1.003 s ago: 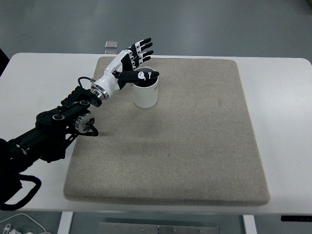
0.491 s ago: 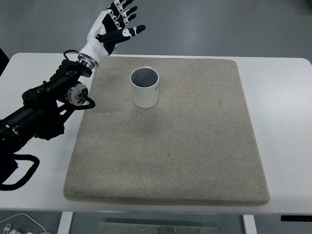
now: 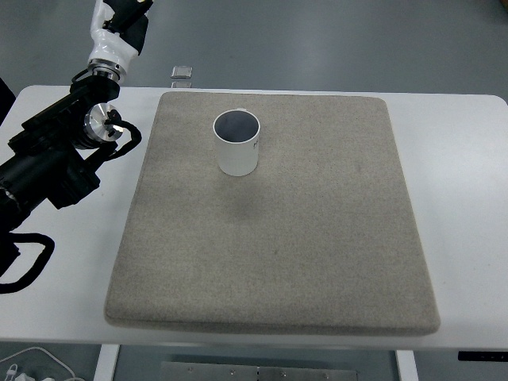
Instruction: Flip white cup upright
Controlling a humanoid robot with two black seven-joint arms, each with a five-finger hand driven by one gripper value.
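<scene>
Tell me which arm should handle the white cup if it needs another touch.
Left, as far as this view shows. The white cup stands upright, mouth up, on the beige mat. The left hand is raised at the top left edge, nearest the cup; the right arm is out of view.

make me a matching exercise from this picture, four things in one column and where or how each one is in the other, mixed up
Things:
1. white cup
2. beige mat
3. left arm
4. small clear square object

Places or states:
A. comes in along the left edge, reaching up toward the top of the picture
B. lies on the floor beyond the far edge of the table
C. stands upright, open end up, on the far left part of the mat
D. lies flat and covers most of the white table

Pairs: 1-C, 2-D, 3-A, 4-B
</scene>
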